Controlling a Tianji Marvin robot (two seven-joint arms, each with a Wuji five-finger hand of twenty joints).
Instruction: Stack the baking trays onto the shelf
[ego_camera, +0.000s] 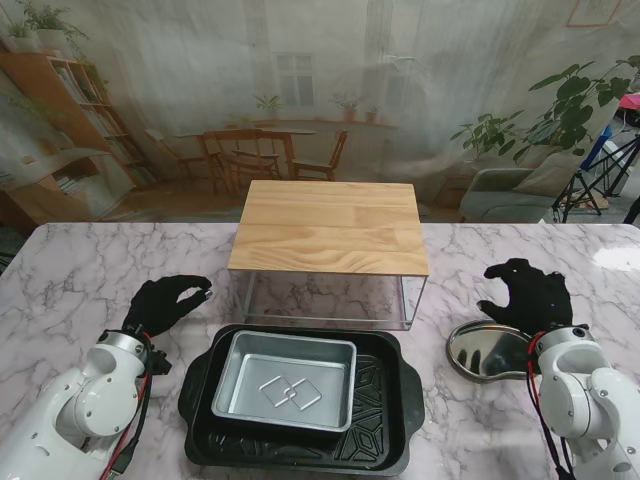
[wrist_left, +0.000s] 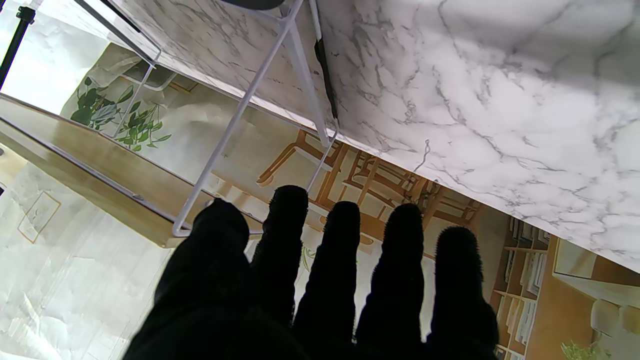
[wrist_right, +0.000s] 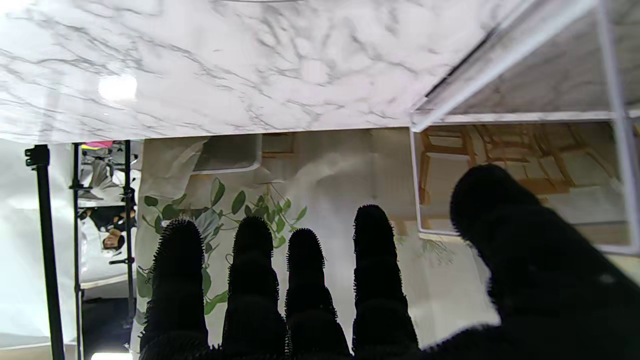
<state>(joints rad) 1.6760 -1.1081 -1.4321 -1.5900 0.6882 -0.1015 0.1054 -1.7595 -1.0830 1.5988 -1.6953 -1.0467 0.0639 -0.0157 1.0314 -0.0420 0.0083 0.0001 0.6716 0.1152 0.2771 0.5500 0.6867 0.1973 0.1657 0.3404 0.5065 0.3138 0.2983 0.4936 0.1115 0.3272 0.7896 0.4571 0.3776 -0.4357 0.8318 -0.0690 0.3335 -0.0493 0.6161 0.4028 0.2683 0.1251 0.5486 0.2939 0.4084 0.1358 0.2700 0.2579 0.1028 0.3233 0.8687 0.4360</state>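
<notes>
The shelf (ego_camera: 330, 227), a wooden top on a white wire frame, stands at the middle of the marble tabletop (ego_camera: 80, 265) and carries nothing. Just nearer to me than the shelf lies the black baking tray (ego_camera: 395, 395) with the silver baking tray (ego_camera: 285, 380) nested inside it; a round shiny pan (ego_camera: 480, 350) sits to the right of the shelf, close to the right hand (ego_camera: 525, 292).

Both hands hold nothing. The left hand (ego_camera: 165, 300), to the left of the shelf, has its fingers loosely curled; the right hand has its fingers spread apart. Both wrist views show 5 straight fingers with the shelf frame, tabletop and room backdrop ahead.

The step in hand looks like the first pickup. It would go best with 1 hand on each short end of the black baking tray, fingers hooked under its flared rim, lifting evenly so the silver baking tray does not slide, then clearing the shelf edge before setting down flat.

No brand, label or writing can be read anywhere.
</notes>
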